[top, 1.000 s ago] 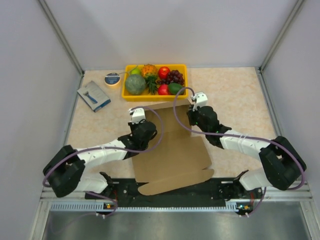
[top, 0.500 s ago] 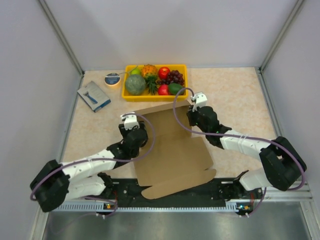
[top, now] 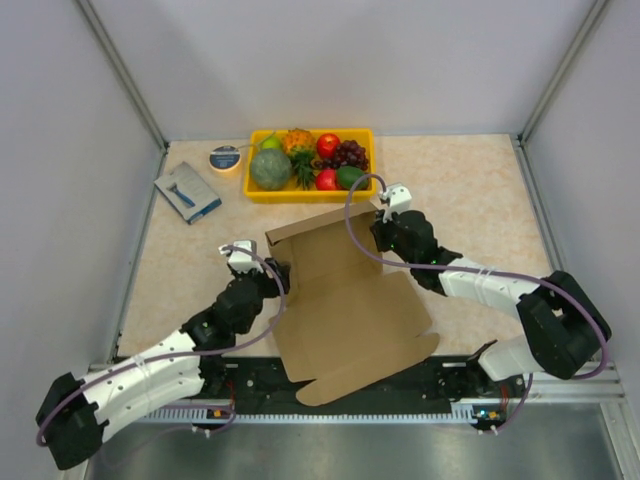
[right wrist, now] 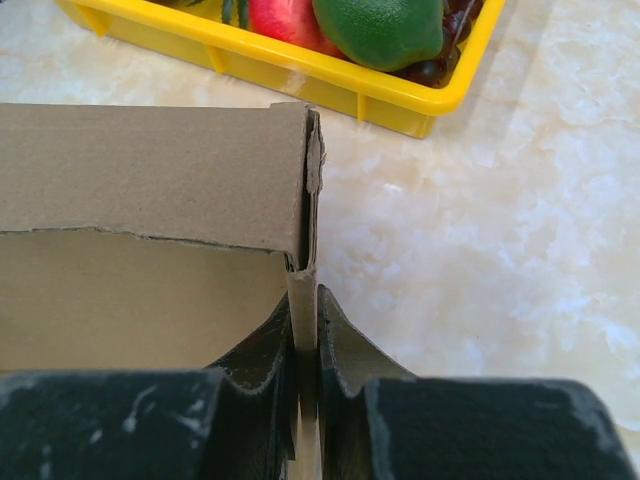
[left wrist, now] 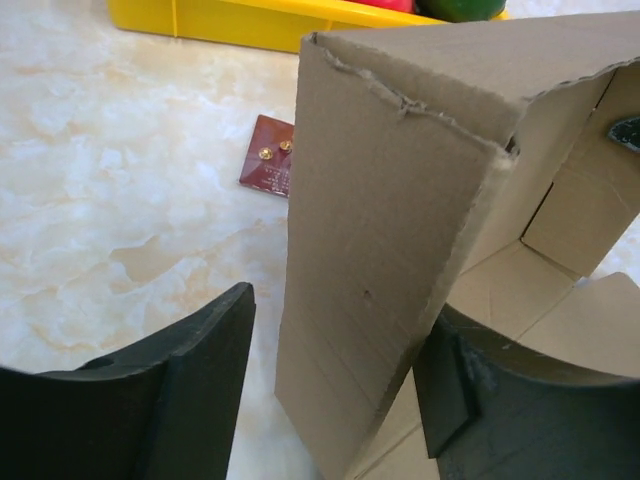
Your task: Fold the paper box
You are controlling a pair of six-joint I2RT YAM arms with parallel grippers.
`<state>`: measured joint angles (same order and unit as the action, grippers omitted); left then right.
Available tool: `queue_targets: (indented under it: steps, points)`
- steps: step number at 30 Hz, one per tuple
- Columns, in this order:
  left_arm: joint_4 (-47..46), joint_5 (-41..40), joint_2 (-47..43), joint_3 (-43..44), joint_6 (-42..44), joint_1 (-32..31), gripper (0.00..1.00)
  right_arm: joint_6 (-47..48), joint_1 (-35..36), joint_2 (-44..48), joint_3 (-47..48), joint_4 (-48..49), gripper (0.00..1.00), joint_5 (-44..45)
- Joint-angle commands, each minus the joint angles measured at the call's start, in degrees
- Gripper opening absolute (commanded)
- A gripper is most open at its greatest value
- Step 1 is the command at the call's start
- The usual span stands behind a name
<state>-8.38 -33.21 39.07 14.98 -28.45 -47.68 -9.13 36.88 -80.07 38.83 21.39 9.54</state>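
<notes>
Top external: high, looking down, far.
Left wrist: close, facing paper box [left wrist: 380, 260] wall.
Right wrist: close, along its edge.
Shared: paper box, yellow tray [right wrist: 380, 97].

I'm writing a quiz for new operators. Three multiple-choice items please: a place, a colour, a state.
1. Where is the yellow tray relative to the paper box? A inside it; B beyond its far edge; C by the arm bases.
2. What colour is the flat packet? A red; B green; C blue and grey.
3. The right gripper is: A shut on the box's wall; B open; C holding fruit.
B: the tray sits past the far wall. C: the top view shows it. A: it pinches the cardboard.
</notes>
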Motion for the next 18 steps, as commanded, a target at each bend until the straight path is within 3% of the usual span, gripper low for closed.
queue_targets:
  steps: [1,5,6,11,12,14,16,17,18]
  points:
    - [0.2,1.9,-0.4,0.0,1.7,0.2,0.61,-0.8,-0.6,-0.1,2.8,2.6,0.0,-0.8]
    - [2.9,-4.2,6.0,2.8,-0.5,0.2,0.58,-1.4,-0.5,0.5,2.2,3.5,0.0,-1.1]
    - [4.0,-5.5,7.9,4.2,-0.9,0.3,0.51,-1.6,-0.6,1.1,1.8,3.7,0.0,-1.2]
    - [10.2,-16.1,24.9,14.2,-4.5,-0.2,0.33,-3.6,-0.5,2.3,0.0,6.6,0.0,-0.3]
    - [10.7,-22.3,27.8,17.2,-4.9,-0.7,0.24,-4.1,-0.5,2.4,-1.0,8.5,0.0,-0.8]
    - [13.1,-30.0,37.9,21.6,-8.6,-0.7,0.15,-4.5,-0.4,2.7,-2.1,10.9,0.0,-1.9]
    - [34.7,-38.3,45.7,33.2,-20.3,-0.5,0.0,-4.7,-0.1,3.0,-3.1,12.4,0.0,-2.1]
    - [41.6,-39.2,53.7,37.4,-32.3,-0.3,0.0,-4.9,-0.1,3.1,-3.2,12.8,0.0,-2.1]
    - [47.9,-39.7,57.1,43.5,-36.3,0.0,0.0,-5.0,-0.1,3.1,-3.2,12.8,0.0,-2.4]
